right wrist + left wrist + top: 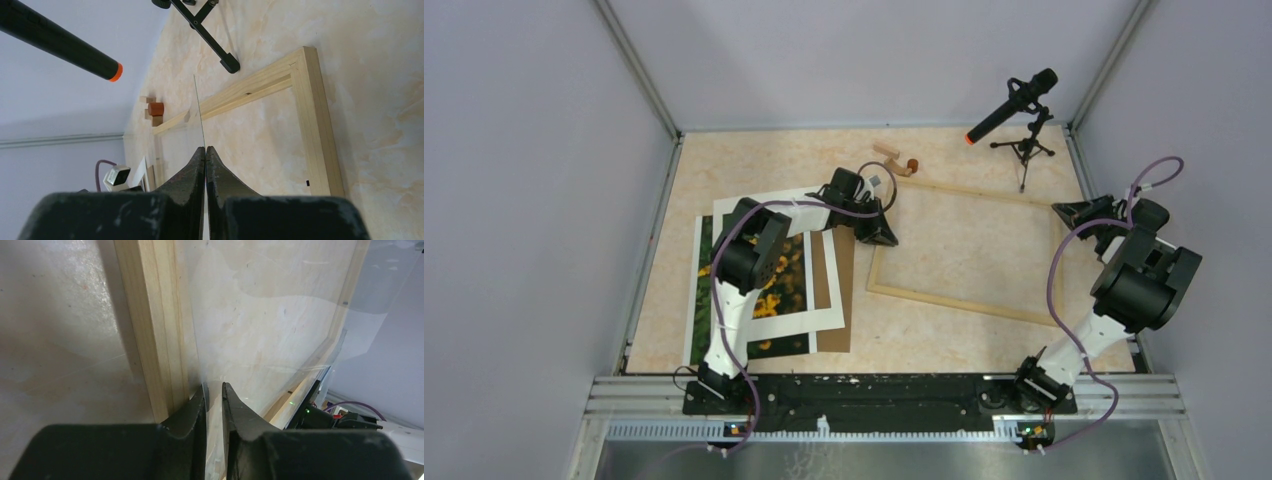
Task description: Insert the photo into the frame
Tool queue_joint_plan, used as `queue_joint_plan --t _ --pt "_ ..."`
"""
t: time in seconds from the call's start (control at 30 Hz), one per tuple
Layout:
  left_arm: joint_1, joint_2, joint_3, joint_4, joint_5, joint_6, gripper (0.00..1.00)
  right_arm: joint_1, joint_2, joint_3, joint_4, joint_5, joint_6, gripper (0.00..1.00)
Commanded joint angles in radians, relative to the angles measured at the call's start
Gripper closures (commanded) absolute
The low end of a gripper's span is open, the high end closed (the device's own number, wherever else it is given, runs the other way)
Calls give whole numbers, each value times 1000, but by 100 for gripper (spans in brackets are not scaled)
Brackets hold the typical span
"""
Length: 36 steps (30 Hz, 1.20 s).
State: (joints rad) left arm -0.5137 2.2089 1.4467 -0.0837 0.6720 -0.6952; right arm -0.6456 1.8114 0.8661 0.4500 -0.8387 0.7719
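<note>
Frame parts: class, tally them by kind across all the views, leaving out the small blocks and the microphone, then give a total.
frame: 1
photo: 1
white mat: 1
brown backing board: 1
clear pane: 1
Total: 5

The photo point(705, 295) shows yellow and orange flowers on dark green. It lies flat on the left side of the table point(944, 150). Most of it is covered, so only its left strip, a bit in the middle and a bit at the bottom show.

The frame point(954, 303) is a big, thin rectangle of pale wood. It lies flat to the right of the photo, turned a little. The table shows through its middle. Up close, a rail point(315, 125) has a step cut along its inner side.
</note>
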Motion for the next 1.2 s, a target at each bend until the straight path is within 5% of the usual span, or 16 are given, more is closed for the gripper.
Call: queue_joint_plan --t 0.0,0.83,1.17 --pt "0 15 34 -7 -7 24 80 -21 0 40 58 8 -8 100" --pt "3 36 64 -36 -15 42 74 -31 18 14 85 7 -6 100" --pt "13 24 55 -40 -28 41 80 -27 33 0 119 -2 10 100"
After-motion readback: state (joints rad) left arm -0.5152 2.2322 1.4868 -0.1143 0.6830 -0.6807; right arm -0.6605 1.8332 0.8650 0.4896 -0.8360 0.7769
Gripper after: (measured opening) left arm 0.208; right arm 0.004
